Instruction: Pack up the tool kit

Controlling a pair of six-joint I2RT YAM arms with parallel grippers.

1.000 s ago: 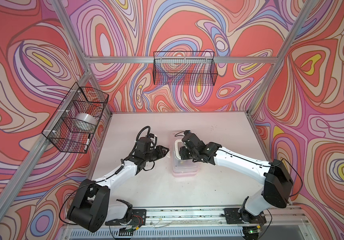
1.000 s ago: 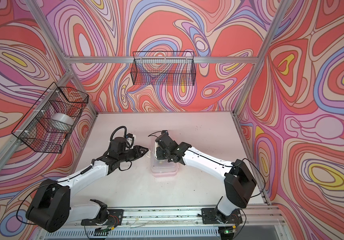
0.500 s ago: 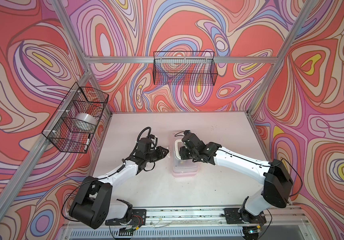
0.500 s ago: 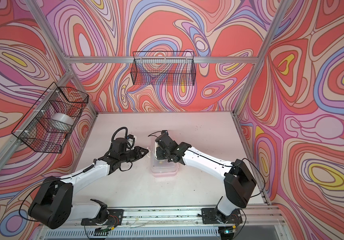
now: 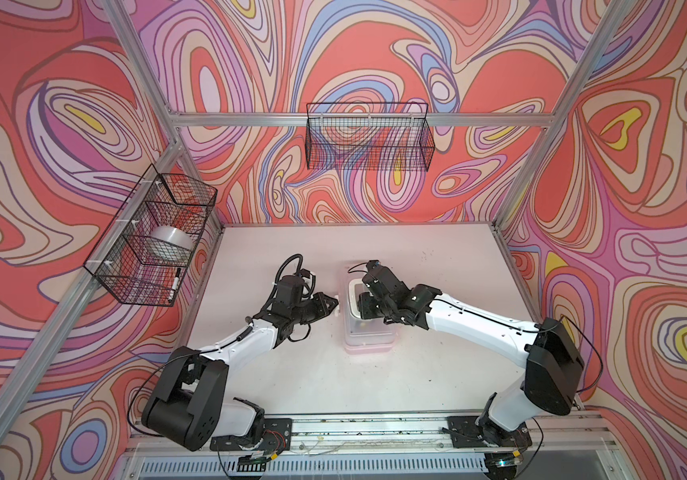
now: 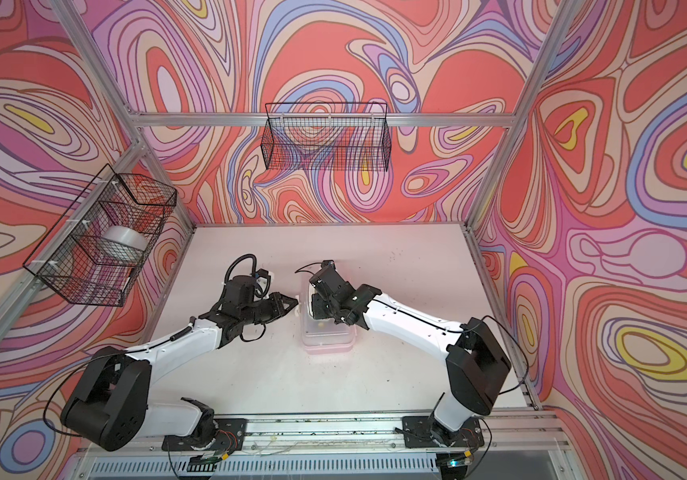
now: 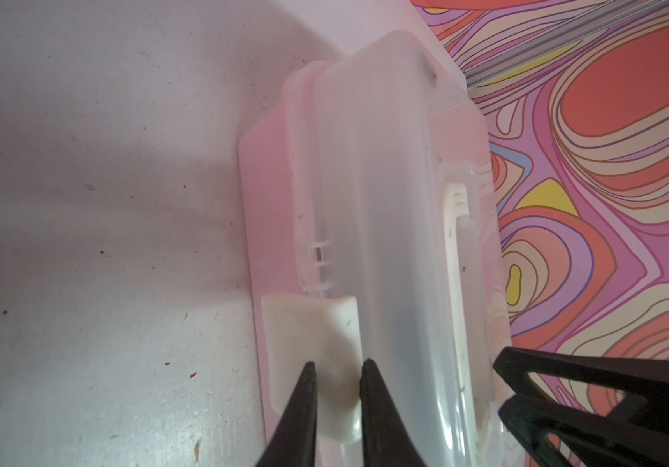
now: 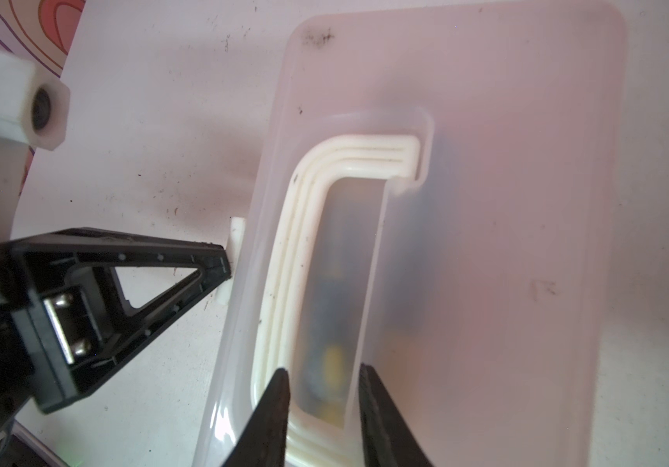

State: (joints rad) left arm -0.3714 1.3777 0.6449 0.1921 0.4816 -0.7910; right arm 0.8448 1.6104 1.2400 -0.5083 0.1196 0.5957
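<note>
Left wrist view puts the left gripper (image 7: 337, 366) at the white latch (image 7: 308, 327) on the side of the case (image 7: 385, 202), tips a narrow slit apart and touching it; whether they pinch it or only push, I cannot tell. A second ago it stood just off the case with wider jaws, so it has closed in to fasten, and packing looks nearly done. The case sits mid-table (image 5: 312, 386), lid (image 8: 507, 202) down, unmoved. The right gripper (image 8: 322, 380), part-spread, stays at the handle (image 8: 308, 194), clamping nothing.
</note>
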